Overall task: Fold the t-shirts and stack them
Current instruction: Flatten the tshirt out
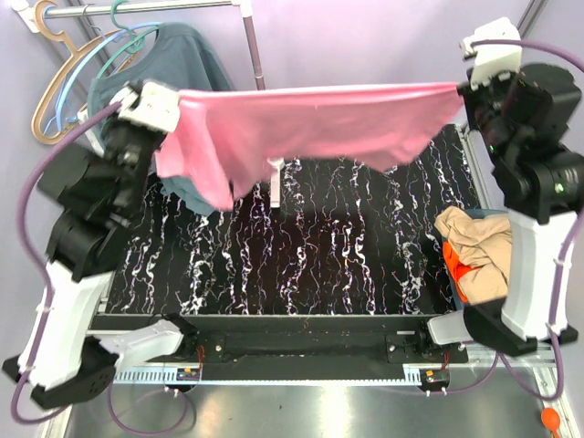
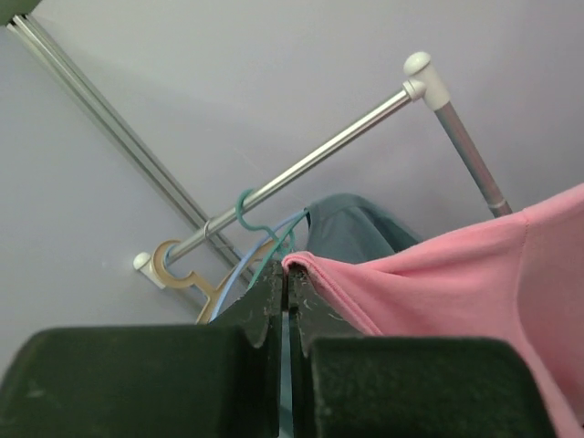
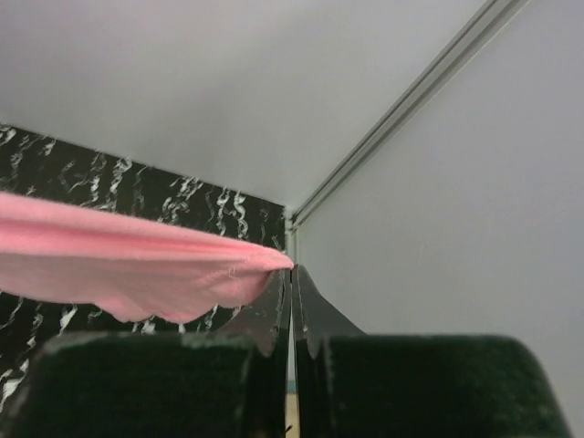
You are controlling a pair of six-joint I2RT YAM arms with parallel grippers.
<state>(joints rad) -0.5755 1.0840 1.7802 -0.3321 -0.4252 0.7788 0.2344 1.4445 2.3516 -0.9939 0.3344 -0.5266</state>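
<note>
Found left gripper (image 2: 286, 274) clamped shut on one corner of the bright pink soft cotton t-shirt (image 1: 301, 128). Found right gripper (image 3: 292, 274) pinched shut on the opposite corner. Noted the garment stretched in the air between the two grippers, sagging below them, well above the black white-veined tabletop (image 1: 301, 255). Observed no fold in it. Noted crumpled tan-beige cotton t-shirt (image 1: 474, 239) and orange cotton t-shirt (image 1: 459, 271) heaped together below the right gripper, both unfolded. Saw no stack anywhere. Recorded larger dusty teal-blue shirt (image 1: 187, 59) hung behind the left gripper, outside the job. Judged the task barely begun: first tee only spread out for laying down; three folds and the stacking outstanding.
</note>
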